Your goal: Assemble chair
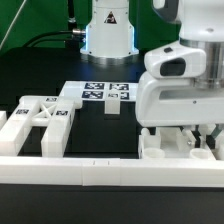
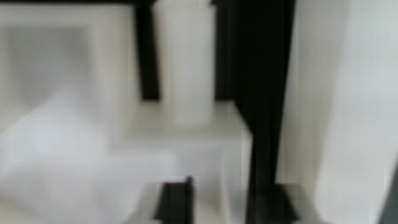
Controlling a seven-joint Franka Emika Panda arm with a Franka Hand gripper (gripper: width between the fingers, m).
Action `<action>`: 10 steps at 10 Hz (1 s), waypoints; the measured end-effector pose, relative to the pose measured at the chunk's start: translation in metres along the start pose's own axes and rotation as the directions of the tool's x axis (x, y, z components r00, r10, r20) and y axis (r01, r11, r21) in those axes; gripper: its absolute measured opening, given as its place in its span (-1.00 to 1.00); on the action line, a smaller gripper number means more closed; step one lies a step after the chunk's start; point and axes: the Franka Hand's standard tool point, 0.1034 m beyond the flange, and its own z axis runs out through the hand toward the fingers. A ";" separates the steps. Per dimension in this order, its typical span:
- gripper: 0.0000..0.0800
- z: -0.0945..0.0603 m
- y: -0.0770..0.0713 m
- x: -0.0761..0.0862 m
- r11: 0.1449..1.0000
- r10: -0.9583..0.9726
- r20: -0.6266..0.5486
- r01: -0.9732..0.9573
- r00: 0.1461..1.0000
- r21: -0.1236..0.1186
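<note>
Just behind the front rail (image 1: 80,168), the gripper (image 1: 196,138) hangs low at the exterior view's right, fingers drawn together right among small white chair parts (image 1: 157,148); whether they pinch one cannot be told, and the wrist view is a blur of white. The tagged blocks (image 1: 40,117) lie close together toward the exterior view's left, their long sides running front to back, with a short post (image 1: 113,108) and the marker board (image 1: 106,92) farther back

The exterior camera sits low and close, looking across the desk (image 1: 35,75) toward the arm's base (image 1: 108,30). The wrist camera is pressed against blurred white chair parts (image 2: 71,130), seemingly those at the exterior view's right (image 1: 165,148).
</note>
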 end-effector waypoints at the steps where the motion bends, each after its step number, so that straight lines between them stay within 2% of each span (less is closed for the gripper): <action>1: -0.23 -0.008 -0.001 0.001 1.000 -0.001 -0.009 0.001 1.000 0.002; 2: 0.10 -0.022 -0.003 0.005 1.000 -0.011 -0.025 0.012 1.000 0.004; 3: 0.10 -0.034 -0.002 0.006 1.000 -0.027 -0.037 0.027 0.999 0.007; 4: 0.50 -0.047 0.004 0.002 0.998 -0.057 -0.045 0.057 0.997 0.006; 5: 0.59 -0.058 0.015 -0.012 0.995 -0.099 -0.039 0.099 0.994 -0.001; 6: 0.59 -0.061 0.027 -0.030 0.991 -0.137 -0.051 0.137 0.989 -0.009; 7: 0.62 -0.061 0.042 -0.056 0.987 -0.161 -0.059 0.160 0.985 -0.019; 8: 0.62 -0.058 0.048 -0.074 0.987 -0.158 -0.047 0.157 0.986 -0.021; 10: 0.62 -0.058 0.046 -0.070 0.987 -0.161 -0.047 0.160 0.986 -0.020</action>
